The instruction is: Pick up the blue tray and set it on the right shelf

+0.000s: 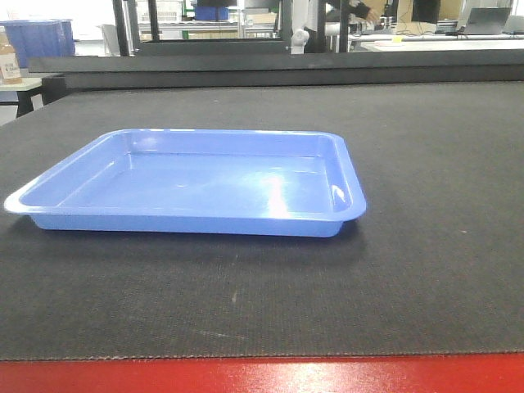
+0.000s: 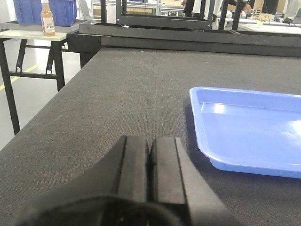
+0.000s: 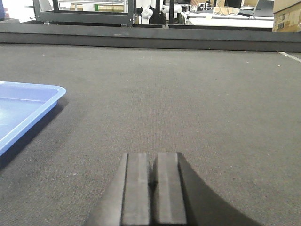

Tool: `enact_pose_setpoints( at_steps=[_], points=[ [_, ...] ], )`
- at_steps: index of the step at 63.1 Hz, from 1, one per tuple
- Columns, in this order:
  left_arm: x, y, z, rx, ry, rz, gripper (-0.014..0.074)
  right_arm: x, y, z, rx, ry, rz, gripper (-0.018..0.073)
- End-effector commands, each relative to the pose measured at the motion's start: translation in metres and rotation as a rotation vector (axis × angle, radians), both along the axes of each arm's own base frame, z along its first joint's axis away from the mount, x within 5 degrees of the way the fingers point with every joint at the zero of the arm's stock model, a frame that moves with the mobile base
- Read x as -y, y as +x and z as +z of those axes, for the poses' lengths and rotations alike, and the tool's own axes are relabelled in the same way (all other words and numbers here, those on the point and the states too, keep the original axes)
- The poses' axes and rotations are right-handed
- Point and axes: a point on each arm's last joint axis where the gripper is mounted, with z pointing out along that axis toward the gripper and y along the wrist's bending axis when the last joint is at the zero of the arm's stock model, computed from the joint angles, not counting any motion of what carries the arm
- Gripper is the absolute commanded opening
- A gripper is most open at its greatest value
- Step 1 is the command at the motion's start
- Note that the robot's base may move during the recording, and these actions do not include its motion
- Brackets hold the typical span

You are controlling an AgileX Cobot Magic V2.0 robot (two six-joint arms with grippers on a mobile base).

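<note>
The blue tray (image 1: 192, 184) lies flat and empty on the dark mat (image 1: 426, 270), in the middle part of the tabletop and a little toward its left edge, well apart from the far edge. It lies between the two arms, and neither touches it.

The left gripper (image 2: 149, 162) has its fingers pressed together with nothing between them, and the right gripper (image 3: 154, 188) is the same. I think the main risk is the grasp itself. The rim is glossy and flared, so a pinch may slip off. The tray also sits flat on the mat, so a finger may push it away instead of going under the rim. If it is held by one edge only, it may tilt.

The right shelf I cannot identify in these views, so the way to it is hard to judge.

The mat is rough and grey, with a red edge (image 1: 262, 377) at the front of the table. Beyond the left edge stands a side table (image 2: 28, 34) with a bottle (image 2: 47, 19) and dark-blue bins (image 2: 61, 10). Beyond the far edge are black frames and desks.
</note>
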Motion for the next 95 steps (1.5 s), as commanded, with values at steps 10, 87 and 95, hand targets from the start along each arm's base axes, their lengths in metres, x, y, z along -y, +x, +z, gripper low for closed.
enact_pose_setpoints(
  at_steps=[10,87,95],
  points=[
    [-0.001,0.0,-0.001,0.072,0.003,0.012,-0.0049,0.001,-0.003,0.017,0.132,-0.005,-0.007,0.0056],
    [0.011,0.051,0.198,-0.161,0.033,-0.092,0.0386,-0.004,0.025,0.196,0.138,0.037,0.055,0.0616],
    [0.02,0.073,0.2,-0.244,0.042,-0.153,0.0409,-0.017,0.053,0.206,0.02,0.064,0.17,0.0631]
  ],
)
